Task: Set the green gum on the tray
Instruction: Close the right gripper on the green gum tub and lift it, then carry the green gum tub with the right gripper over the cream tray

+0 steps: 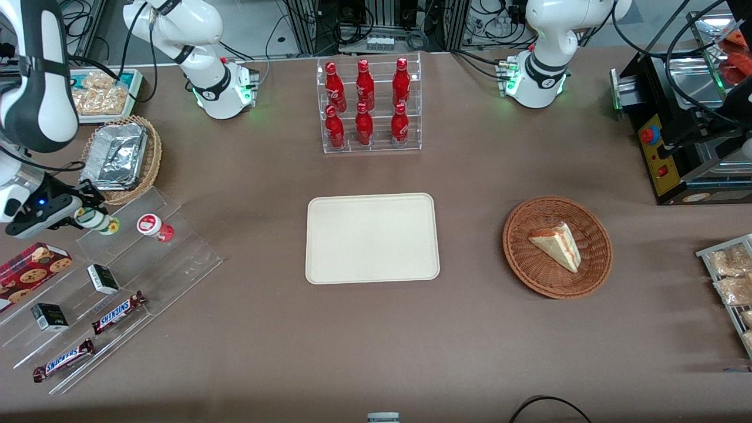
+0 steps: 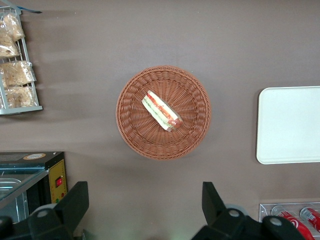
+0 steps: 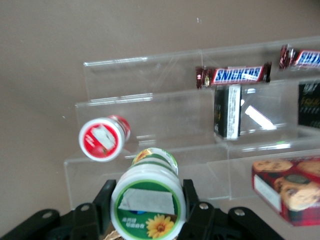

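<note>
The green gum point(image 1: 98, 221) has a white, green-ringed lid and is held sideways above the top step of the clear acrylic stand point(image 1: 176, 258), at the working arm's end of the table. My right gripper point(image 1: 88, 216) is shut on it, one finger on each side of the lid. In the right wrist view the gum point(image 3: 149, 202) fills the gap between the black fingers point(image 3: 102, 202). The cream-beige tray point(image 1: 371, 238) lies flat and bare in the middle of the table. It also shows in the left wrist view point(image 2: 290, 125).
A red-lidded gum bottle point(image 1: 154, 226) lies on the stand. Lower steps hold Snickers bars point(image 1: 117, 311) and small dark boxes point(image 1: 103, 278), the top one a cookie box point(image 1: 32, 267). A wicker basket with a foil tray point(image 1: 120, 158), a cola bottle rack point(image 1: 370, 106) and a sandwich basket point(image 1: 557, 247) stand around.
</note>
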